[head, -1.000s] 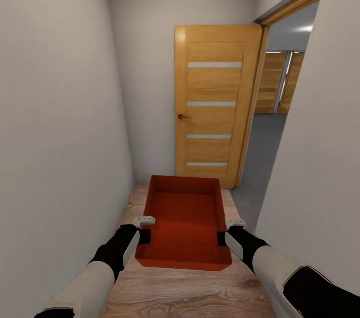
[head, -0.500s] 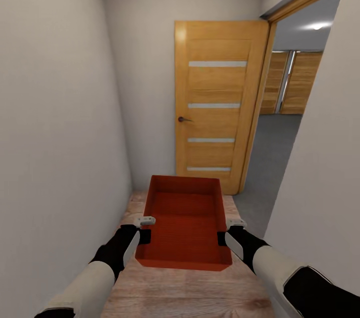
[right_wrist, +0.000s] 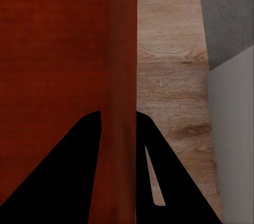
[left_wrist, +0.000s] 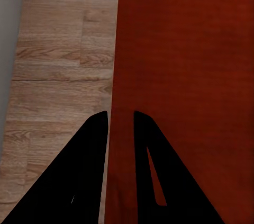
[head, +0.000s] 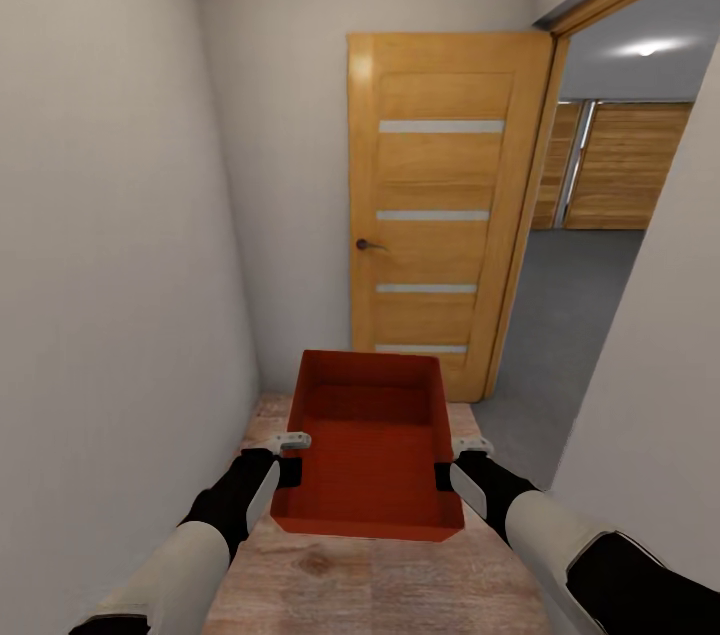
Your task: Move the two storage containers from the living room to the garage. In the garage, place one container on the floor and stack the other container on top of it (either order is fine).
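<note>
The robot stood in a narrow hallway with pale walls (head: 110, 215) close on the left and ahead, and light wood plank flooring (head: 380, 585) underfoot. One orange-red storage container (head: 370, 435), open at the top and with nothing inside it, was carried low in front of the trunk, held between both arms and clear of the planks.

The left gripper (head: 289, 465) was closed on the container's left wall; in the left wrist view its two dark fingers (left_wrist: 87, 160) stood on either side of that thin wall, one outside over the planks and one inside over the red bottom. The right gripper (head: 446, 468) was closed on the right wall in the same way, and in the right wrist view its fingers (right_wrist: 79, 166) pinched the wall's top edge between them. The white and black forearms reached forward from the lower corners of the head view, roughly level with each other.

Ahead and slightly right, a wooden door (head: 440, 205) with four narrow frosted strips and a small dark handle (head: 366, 244) stood swung open against the end wall. To its right, the doorway (head: 590, 215) opened onto a room with a dark grey floor (head: 570, 315), wooden panels on its far side and a bright ceiling light (head: 650, 46). A white wall edge (head: 660, 395) framed the doorway on the near right.
</note>
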